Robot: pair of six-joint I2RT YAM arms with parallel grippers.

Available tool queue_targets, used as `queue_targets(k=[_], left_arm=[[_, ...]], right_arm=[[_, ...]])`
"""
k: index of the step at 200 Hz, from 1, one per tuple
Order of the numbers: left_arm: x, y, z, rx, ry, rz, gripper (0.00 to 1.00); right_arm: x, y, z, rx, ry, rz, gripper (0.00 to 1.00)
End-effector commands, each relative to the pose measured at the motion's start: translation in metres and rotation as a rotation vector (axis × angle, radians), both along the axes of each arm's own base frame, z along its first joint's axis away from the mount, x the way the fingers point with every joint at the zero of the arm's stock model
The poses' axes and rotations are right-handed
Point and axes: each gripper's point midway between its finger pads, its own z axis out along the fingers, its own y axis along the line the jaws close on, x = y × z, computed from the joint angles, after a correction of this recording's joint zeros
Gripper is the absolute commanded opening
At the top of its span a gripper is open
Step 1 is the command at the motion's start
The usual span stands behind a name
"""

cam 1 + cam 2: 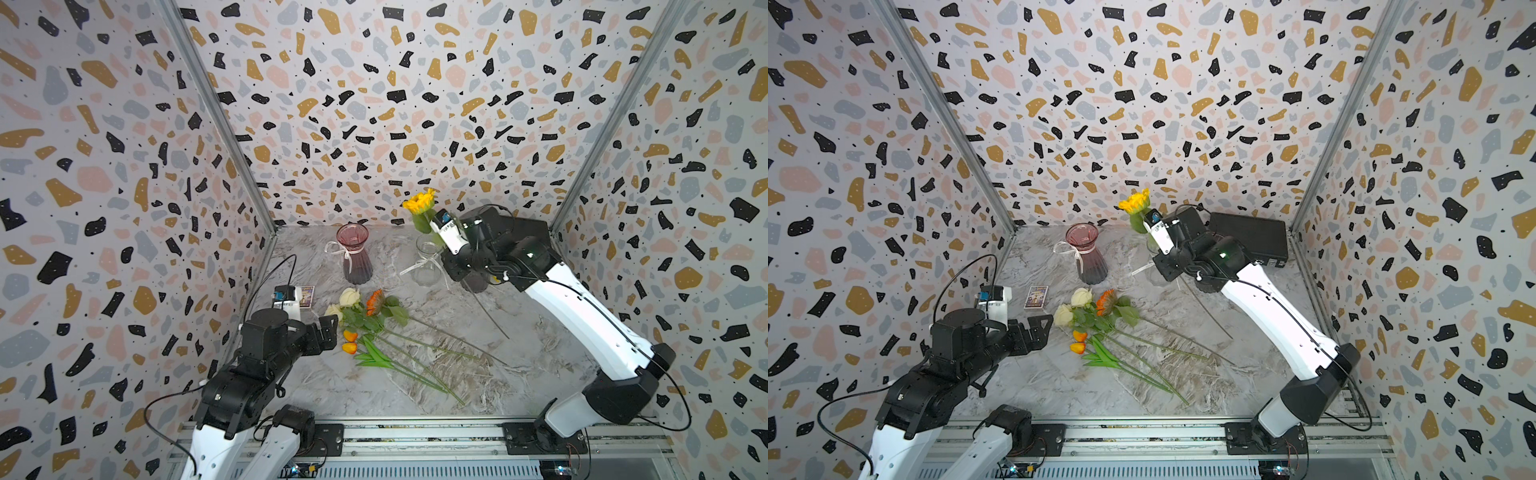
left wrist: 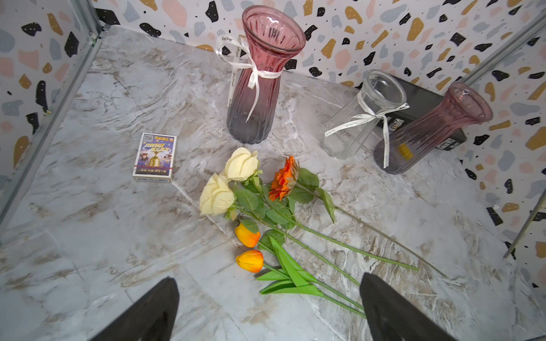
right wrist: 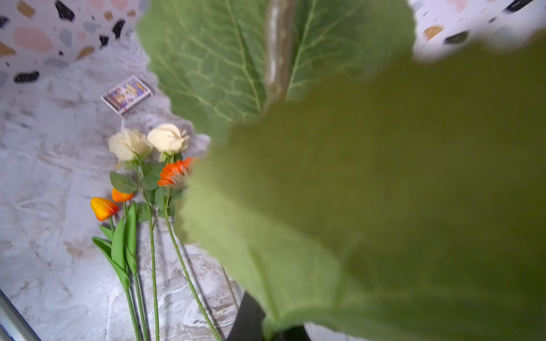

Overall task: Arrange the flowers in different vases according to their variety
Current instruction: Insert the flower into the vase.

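Yellow daisy-like flower (image 1: 419, 202) is hanging tilted near the clear vase (image 1: 427, 266); your right gripper (image 1: 446, 257) is clenching its stem. Your left gripper (image 1: 330, 330) is hovering released, well apart from that vase.

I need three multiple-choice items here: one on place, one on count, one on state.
1. Where is the card box?
A. on the table beside the cream roses
B. inside a vase
C. on the black case
2. How many flowers lie on the table?
A. three
B. five
C. six
3. The right hand is:
A. open and empty
B. shut on a tulip
C. shut on the yellow flower
Key: 1 A, it lies by the roses; 2 B, two roses, two tulips, one daisy; 3 C, its bloom stands right by that hand.
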Motion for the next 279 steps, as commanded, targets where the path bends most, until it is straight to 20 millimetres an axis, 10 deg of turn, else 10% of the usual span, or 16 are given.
queue_targets(k=[1,58,124,219,279], left_arm=[[0.004,-0.014,0.017,-0.037,-0.098,-0.073,1.00],[-0.002,-0.029,0.020,-0.058,-0.137,-0.175,1.00],[-0.004,-0.044,0.019,-0.128,-0.176,-0.248,1.00],[-0.002,-0.047,0.022,-0.112,-0.200,-0.274,1.00],[0.001,-0.049,0.019,-0.109,-0.180,-0.278,1.00]], right_arm=[[-0.004,-0.023,0.059,0.085,-0.146,-0.074,0.00],[0.003,-0.067,0.183,0.315,-0.445,-0.169,0.00],[0.049,-0.086,0.228,0.501,-0.558,-0.174,0.00],[0.147,-0.128,0.212,0.638,-0.543,-0.249,0.00],[0.191,-0.121,0.142,0.588,-0.417,-0.267,0.00]])
